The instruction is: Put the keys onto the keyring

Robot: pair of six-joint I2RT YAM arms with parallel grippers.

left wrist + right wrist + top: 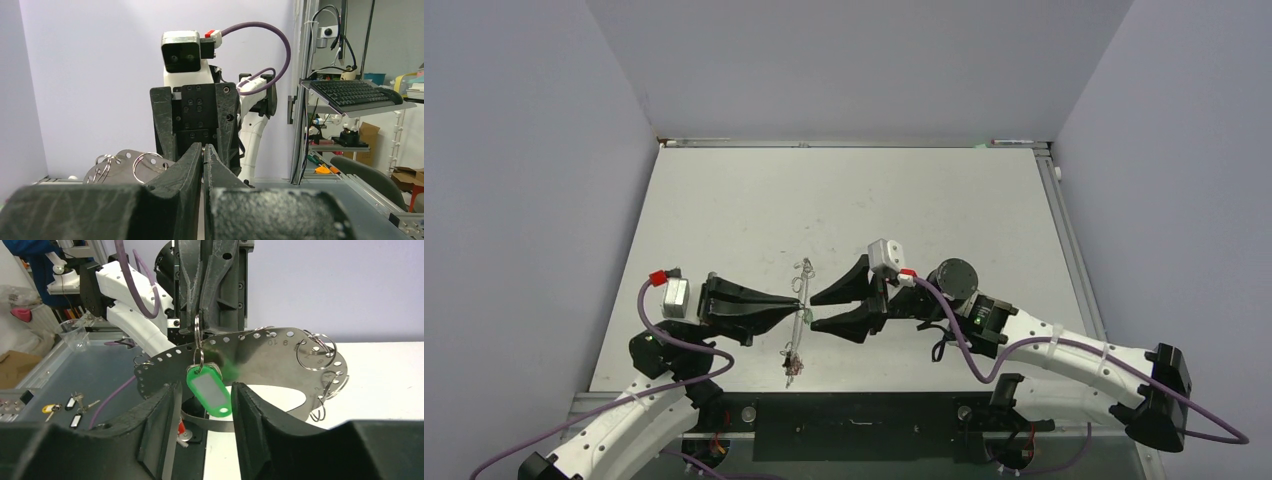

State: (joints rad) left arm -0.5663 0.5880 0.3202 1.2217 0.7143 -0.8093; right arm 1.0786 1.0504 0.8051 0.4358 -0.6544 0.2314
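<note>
The keyring (280, 347) is a flat silver band with punched holes and a large cut-out, with small split rings (312, 352) along it. From above it stands on edge (798, 325) between the two grippers. My left gripper (202, 148) is shut on the keyring's top edge, and its fingers (200, 300) come down onto the band. A key with a green plastic head (210, 390) hangs from a split ring at that spot. It dangles free between the fingers of my open right gripper (204, 389), touching neither pad. From above the right gripper (814, 310) faces the left gripper (794, 306).
Spare tagged keys (75, 407) lie on the grey tray beyond the table's edge. Small rings and reddish bits hang at the keyring's near end (792, 368). A keyboard shelf (355, 95) and tools stand outside the workspace. Grey walls enclose the white table (724, 200).
</note>
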